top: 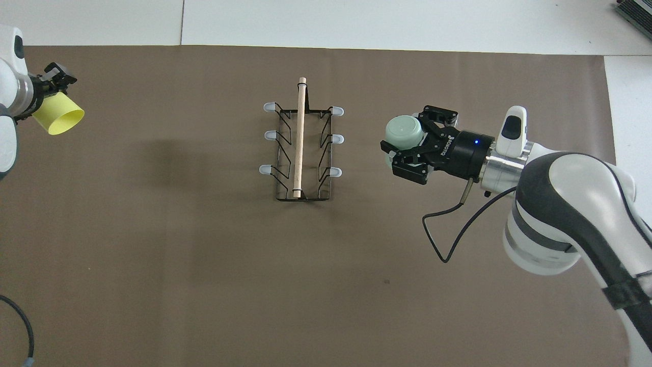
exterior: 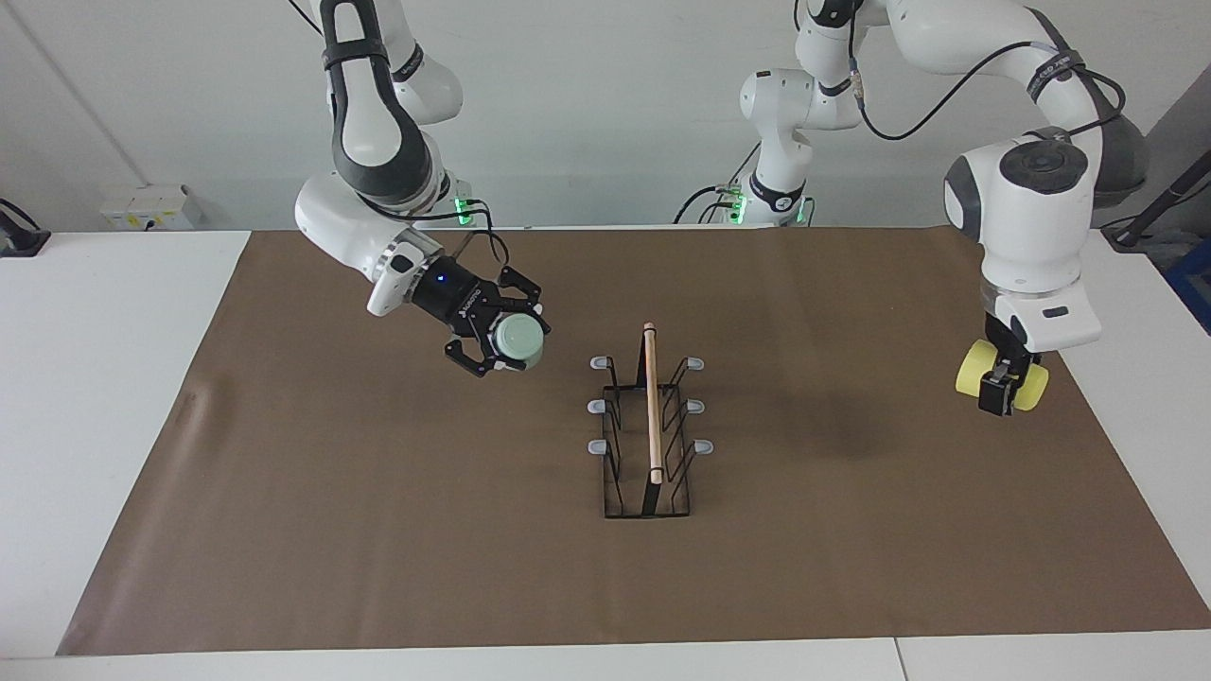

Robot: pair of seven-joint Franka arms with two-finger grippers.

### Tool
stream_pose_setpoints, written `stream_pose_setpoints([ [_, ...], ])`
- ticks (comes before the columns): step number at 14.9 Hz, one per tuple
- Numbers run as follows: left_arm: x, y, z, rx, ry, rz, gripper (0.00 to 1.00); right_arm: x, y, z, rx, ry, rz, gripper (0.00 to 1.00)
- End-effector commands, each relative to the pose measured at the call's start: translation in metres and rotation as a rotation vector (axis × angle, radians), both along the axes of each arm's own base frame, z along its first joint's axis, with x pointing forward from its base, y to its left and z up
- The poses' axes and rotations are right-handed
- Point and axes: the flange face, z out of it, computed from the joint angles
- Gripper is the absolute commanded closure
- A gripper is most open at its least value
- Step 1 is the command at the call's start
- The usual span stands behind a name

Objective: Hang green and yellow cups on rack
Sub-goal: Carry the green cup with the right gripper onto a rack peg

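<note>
Right gripper (exterior: 504,347) clamps green cup (exterior: 519,341), mouth facing down; turn mouth toward prong; left gripper (exterior: 1001,388) grips yellow cup (exterior: 974,376).

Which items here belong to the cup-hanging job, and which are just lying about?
Job:
- green cup, in right end effector
- yellow cup, in left end effector
- rack, prongs bare

Lying about:
- brown mat
- wall box
</note>
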Motion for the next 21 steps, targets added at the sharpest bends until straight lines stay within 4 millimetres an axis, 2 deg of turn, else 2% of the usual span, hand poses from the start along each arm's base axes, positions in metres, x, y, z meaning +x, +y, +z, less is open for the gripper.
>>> stream_pose_setpoints([
  [1, -0.012, -0.037, 0.011, 0.1, -0.012, 0.052, 1.0, -0.004, 0.018, -0.009, 0.036, -0.007, -0.067, 1.0],
  [3, -0.019, -0.057, 0.011, 0.157, -0.006, 0.05, 1.0, 0.001, 0.033, -0.01, 0.045, 0.003, -0.096, 1.0],
  [5, -0.025, -0.068, 0.011, 0.193, -0.013, 0.057, 1.0, 0.004, 0.054, -0.016, 0.058, 0.017, -0.102, 1.0],
  [7, -0.03, -0.08, 0.01, 0.206, -0.037, 0.087, 1.0, 0.012, 0.061, -0.015, 0.031, 0.014, -0.129, 1.0],
  [10, -0.039, -0.1, 0.011, 0.257, -0.039, 0.095, 1.0, 0.007, 0.074, -0.025, 0.038, 0.041, -0.14, 1.0],
  [12, -0.041, -0.107, 0.011, 0.267, -0.037, 0.087, 1.0, -0.006, 0.104, -0.035, 0.063, 0.067, -0.155, 1.0],
  [17, -0.043, -0.108, 0.009, 0.265, -0.038, 0.079, 1.0, -0.004, 0.107, -0.043, 0.008, 0.032, -0.164, 1.0],
  [20, -0.044, -0.107, 0.007, 0.266, -0.033, 0.079, 1.0, -0.015, 0.104, -0.064, -0.004, 0.026, -0.184, 1.0],
  [21, -0.044, -0.107, 0.006, 0.266, -0.033, 0.079, 1.0, -0.023, 0.109, -0.072, 0.003, 0.016, -0.199, 1.0],
])
